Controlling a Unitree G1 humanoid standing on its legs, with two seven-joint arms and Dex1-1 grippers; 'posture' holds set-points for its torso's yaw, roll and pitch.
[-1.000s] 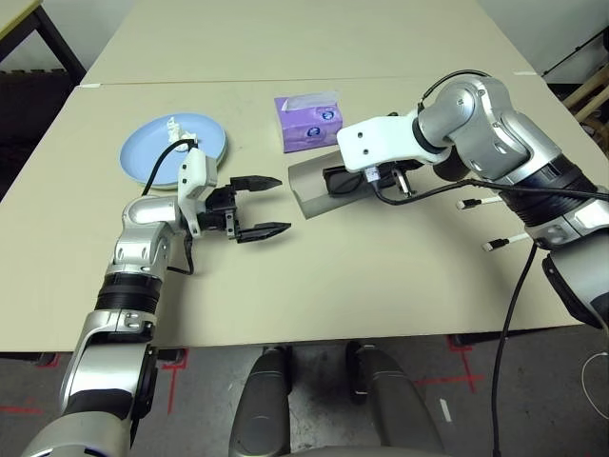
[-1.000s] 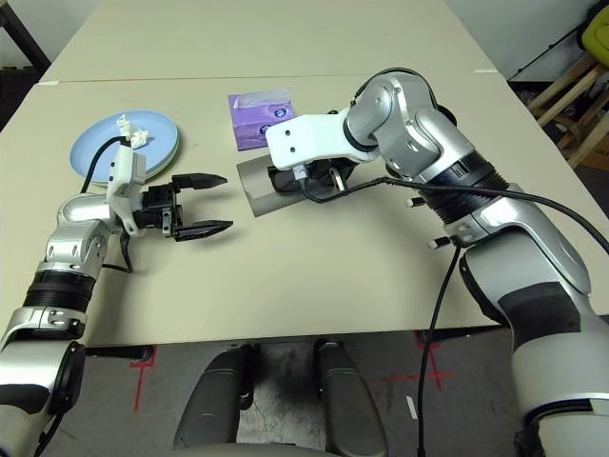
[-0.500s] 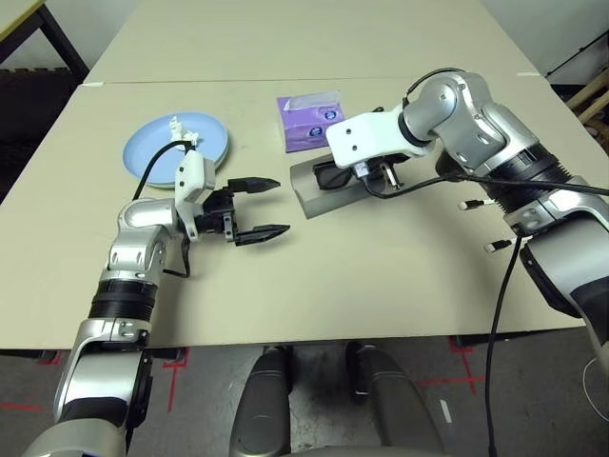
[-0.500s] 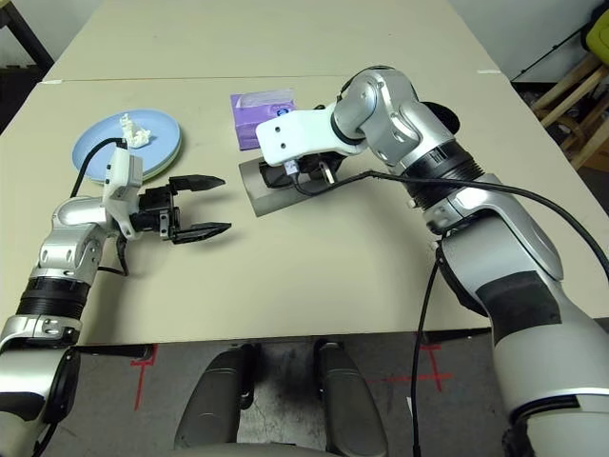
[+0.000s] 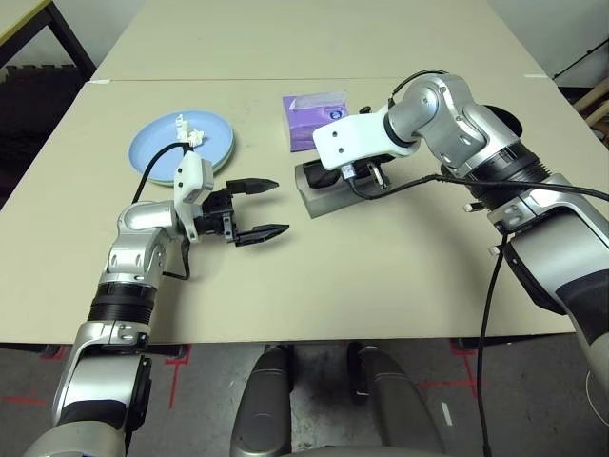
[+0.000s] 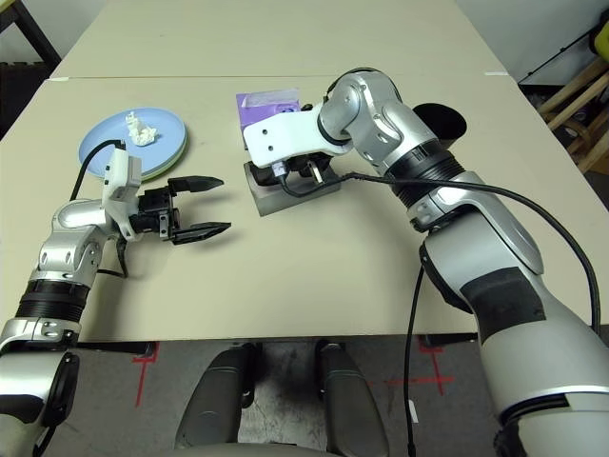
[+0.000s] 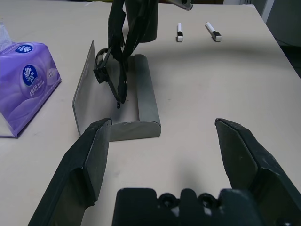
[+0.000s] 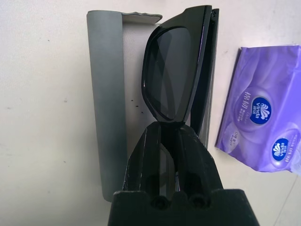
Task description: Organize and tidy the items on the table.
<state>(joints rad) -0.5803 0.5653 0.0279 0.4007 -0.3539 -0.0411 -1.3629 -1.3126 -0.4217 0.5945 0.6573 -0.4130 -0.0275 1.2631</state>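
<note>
Right gripper: clamped on black glossy plastic sunglasses, held over open grey oblong glasses case mid-table.
Purple soft-pack tissue box: just behind case, blue round logo, text "Vinda".
Left gripper: spread wide, empty, beside case.
Crumpled white tissue wad: on light blue round plate.

Bare counter lies open in front of the left claw, with nothing between its spread fingers and the glasses case. Over that open case hangs the right claw clamped on the sunglasses, blocking access from above. The purple tissue box crowds the case's far side; plates sit beyond the left arm.
</note>
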